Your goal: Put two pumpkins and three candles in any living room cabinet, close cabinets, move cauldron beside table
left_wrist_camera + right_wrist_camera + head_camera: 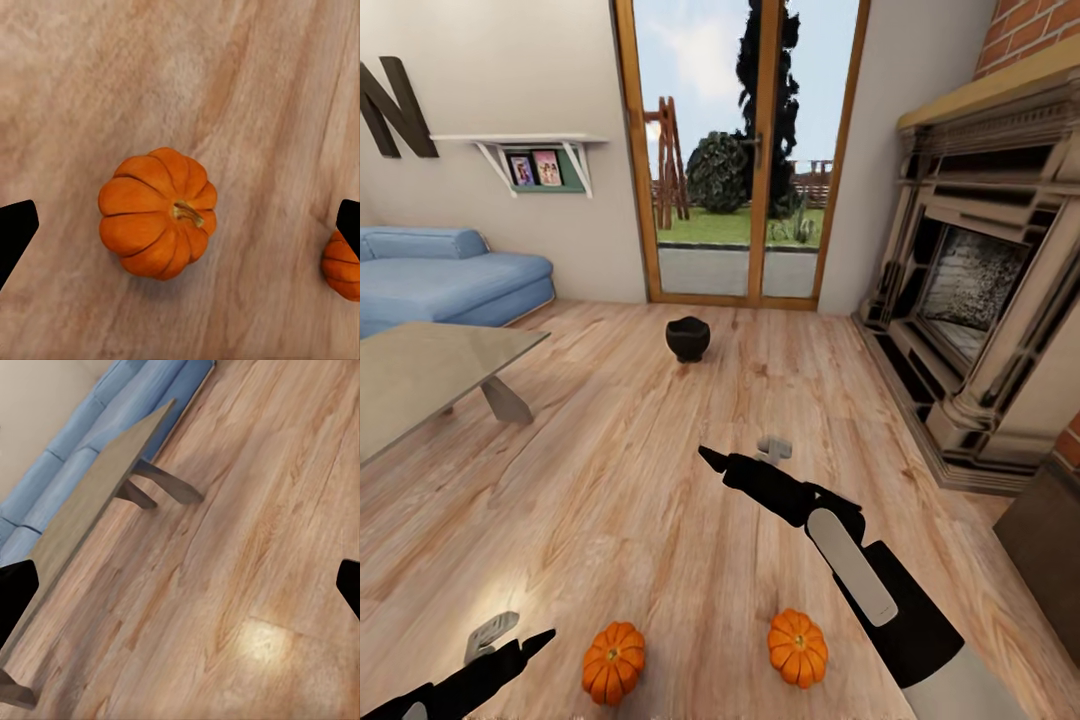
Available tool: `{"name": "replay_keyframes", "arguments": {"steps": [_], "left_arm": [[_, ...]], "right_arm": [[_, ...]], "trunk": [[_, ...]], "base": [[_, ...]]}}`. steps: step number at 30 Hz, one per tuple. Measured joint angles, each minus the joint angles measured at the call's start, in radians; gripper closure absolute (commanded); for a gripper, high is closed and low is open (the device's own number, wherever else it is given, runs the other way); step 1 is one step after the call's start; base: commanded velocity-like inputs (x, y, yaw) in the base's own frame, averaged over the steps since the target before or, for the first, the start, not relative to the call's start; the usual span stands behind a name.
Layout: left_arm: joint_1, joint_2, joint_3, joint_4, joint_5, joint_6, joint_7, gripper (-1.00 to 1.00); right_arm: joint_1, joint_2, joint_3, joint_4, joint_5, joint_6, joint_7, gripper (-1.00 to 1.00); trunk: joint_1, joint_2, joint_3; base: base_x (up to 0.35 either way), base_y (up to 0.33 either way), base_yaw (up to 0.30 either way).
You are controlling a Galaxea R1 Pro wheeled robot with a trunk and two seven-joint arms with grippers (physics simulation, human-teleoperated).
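Two orange pumpkins lie on the wood floor close in front of me, one at the left (613,660) and one at the right (797,647). My left gripper (520,634) hovers open over the left pumpkin. In the left wrist view that pumpkin (157,212) sits between the spread fingers of the left gripper (186,217), apart from both, and the other pumpkin (343,264) shows at the edge. My right gripper (740,453) is open and empty above bare floor. The black cauldron (687,338) stands farther off near the glass door. The grey-topped table (420,375) is at the left. The candles are out of view.
A blue sofa (450,275) stands behind the table, and the right wrist view looks at the table (90,502) and sofa (97,420). A stone fireplace (980,290) fills the right wall. A dark brown furniture edge (1050,540) shows at the right; I cannot tell whether it is the cabinet.
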Motion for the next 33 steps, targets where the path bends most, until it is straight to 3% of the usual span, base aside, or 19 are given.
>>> {"name": "replay_keyframes", "arguments": {"steps": [9,13,17,24,33], "left_arm": [[-0.001,0.002,-0.003,-0.01,0.002,0.006,-0.003,-1.0],[-0.014,0.013,-0.002,-0.056,0.004,0.02,-0.046,-1.0],[-0.098,0.024,0.0,-0.102,0.003,0.132,-0.076,-1.0],[-0.121,0.018,0.002,-0.107,0.002,0.179,-0.085,-1.0],[-0.123,0.046,0.005,-0.102,0.065,0.188,-0.103,-1.0]], "right_arm": [[0.0,0.0,0.002,-0.048,-0.002,0.01,0.0,-1.0],[0.0,0.0,0.029,-0.059,-0.007,0.012,0.0,-1.0],[0.0,-0.001,0.046,-0.069,-0.012,0.012,0.0,-1.0],[0.0,-0.005,0.049,-0.075,-0.014,0.013,0.0,-1.0],[0.0,-0.008,0.05,-0.095,-0.015,0.013,-0.001,-1.0]], "trunk": [[0.004,-0.002,-0.035],[0.006,-0.003,-0.05],[0.008,-0.004,-0.066],[0.011,-0.006,-0.093],[0.015,-0.008,-0.128]], "base": [[0.0,0.0,0.0],[0.0,0.0,0.0],[0.0,0.0,0.0],[0.0,0.0,0.0],[0.0,0.0,0.0]]}}
